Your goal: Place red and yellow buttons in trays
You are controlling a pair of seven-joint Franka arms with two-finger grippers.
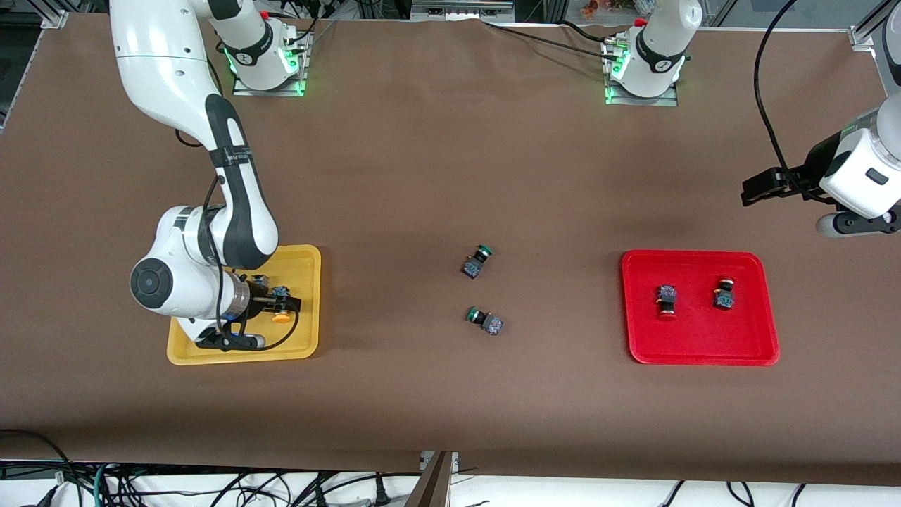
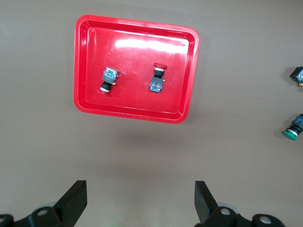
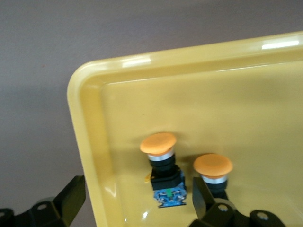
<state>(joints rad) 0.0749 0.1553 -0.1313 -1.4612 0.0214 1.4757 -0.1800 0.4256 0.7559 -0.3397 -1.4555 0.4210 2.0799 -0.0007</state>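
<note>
The yellow tray (image 1: 310, 260) lies at the right arm's end and holds two yellow-orange buttons (image 3: 163, 165) (image 3: 213, 170), also seen in the front view (image 1: 284, 317) (image 1: 280, 291). My right gripper (image 1: 285, 308) (image 3: 137, 203) is low over this tray, open. One button lies loose between its fingers and the other just outside one finger (image 3: 201, 201). The other finger is over the tray's wall. The red tray (image 1: 704, 355) (image 2: 83, 71) holds two red buttons (image 1: 666, 301) (image 1: 723, 293) (image 2: 108, 80) (image 2: 157, 80). My left gripper (image 1: 752, 191) (image 2: 139, 203) is open and empty, up over bare table beside the red tray.
Two green-capped switches (image 1: 477, 260) (image 1: 484, 320) lie on the brown table between the trays; they also show at the edge of the left wrist view (image 2: 293, 127) (image 2: 298, 74). The arm bases stand along the table's edge farthest from the front camera.
</note>
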